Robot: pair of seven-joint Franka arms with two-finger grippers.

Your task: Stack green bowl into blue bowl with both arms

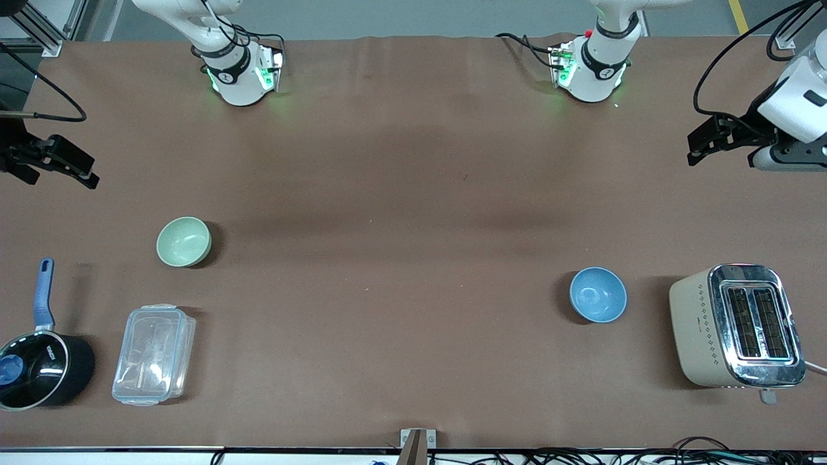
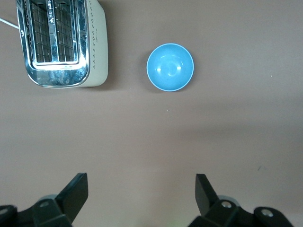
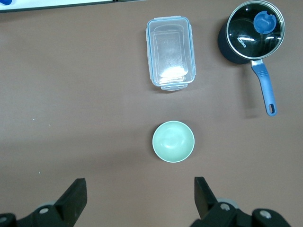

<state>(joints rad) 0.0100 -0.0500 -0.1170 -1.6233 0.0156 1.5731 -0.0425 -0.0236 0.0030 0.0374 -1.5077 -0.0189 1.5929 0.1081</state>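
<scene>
Long table (image 1: 413,194) covered in plain brown paper, seen from above. Toward the right arm's end: pale green bowl (image 1: 184,241) upright and empty; nearer the front camera than it, clear plastic lidded container (image 1: 154,354) lying flat; just beside that, at the table's end, black saucepan (image 1: 40,368) with glass lid and blue handle pointing away from the camera. Toward the left arm's end: blue bowl (image 1: 597,294) upright and empty, well apart from the green bowl; beside it, cream toaster (image 1: 736,325) with chrome top, two slots facing up. Two white arm bases (image 1: 239,77) mounted along the table's farther edge.
</scene>
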